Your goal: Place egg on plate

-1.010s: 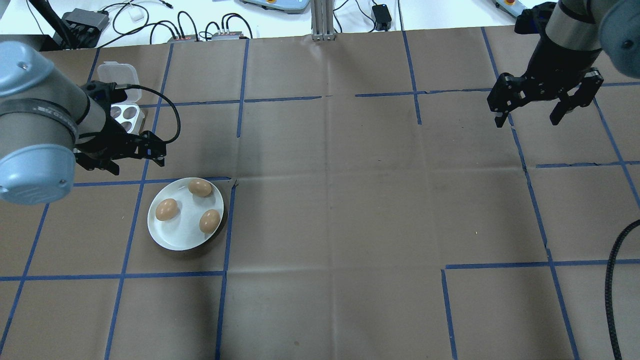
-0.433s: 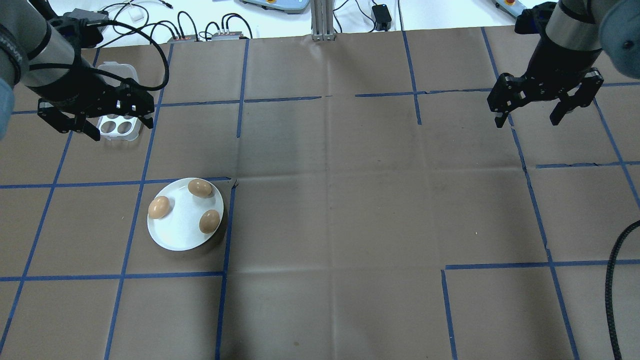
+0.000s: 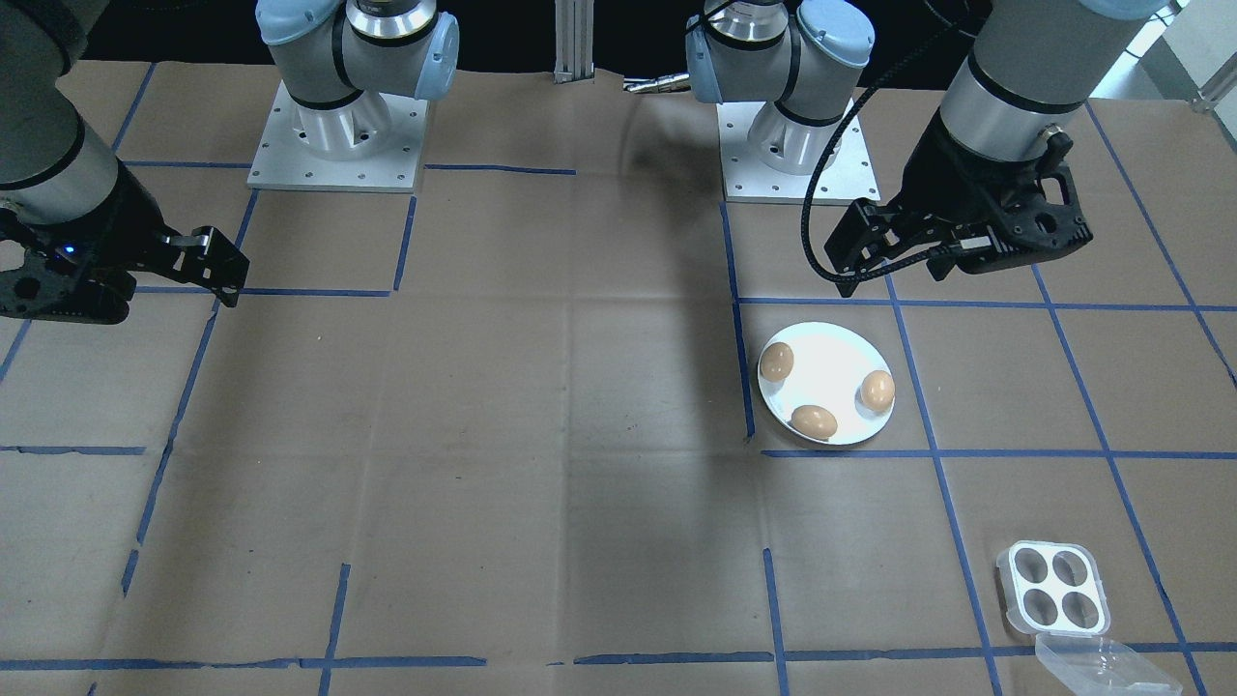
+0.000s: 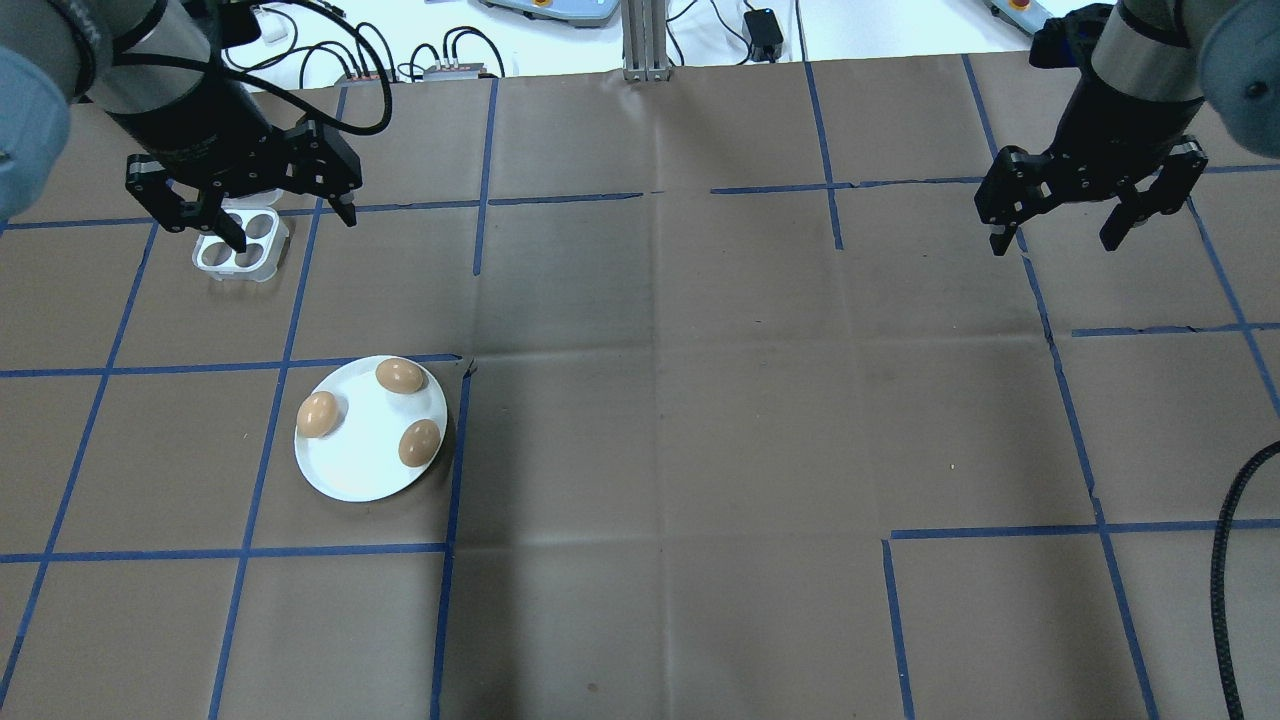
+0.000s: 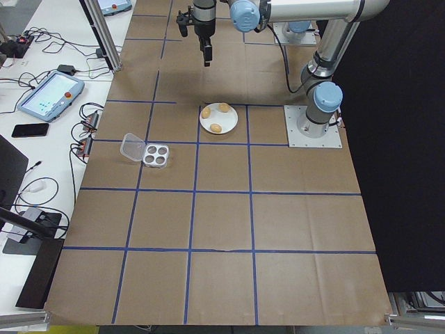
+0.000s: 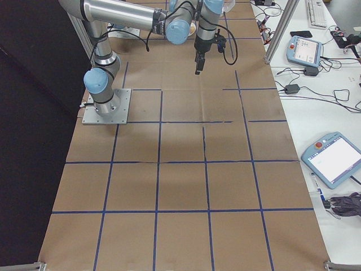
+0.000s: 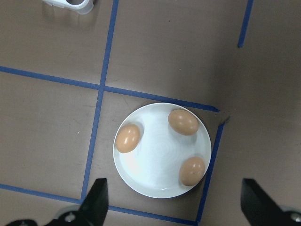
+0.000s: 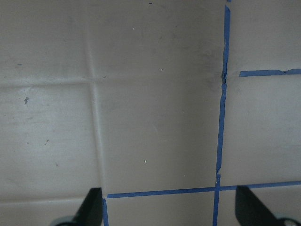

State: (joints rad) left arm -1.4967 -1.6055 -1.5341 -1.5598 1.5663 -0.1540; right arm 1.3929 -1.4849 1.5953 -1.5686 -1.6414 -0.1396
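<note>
The round white plate (image 4: 358, 465) lies on the brown table at front left and holds three brown eggs (image 4: 400, 375) (image 4: 318, 414) (image 4: 419, 442). The left wrist view looks straight down on the plate (image 7: 157, 160) and its eggs (image 7: 128, 138) from well above. My left gripper (image 4: 290, 232) hangs open and empty, high over the table near the plate. Far off to the right, my right gripper (image 4: 1055, 245) is also open and empty over bare paper. In the front-facing view the plate (image 3: 827, 372) sits below the left arm.
A small square white four-cup egg tray (image 4: 238, 252) stands with empty cups behind the plate, and its clear lid (image 3: 1102, 667) lies beside it. Blue tape lines grid the brown paper. Cables and devices line the far edge, and a black hose (image 4: 1225, 560) hangs at right.
My left arm has lifted away from beside the plate and swung right. The leftmost egg rolled a little toward the rim. The right arm stayed still.
</note>
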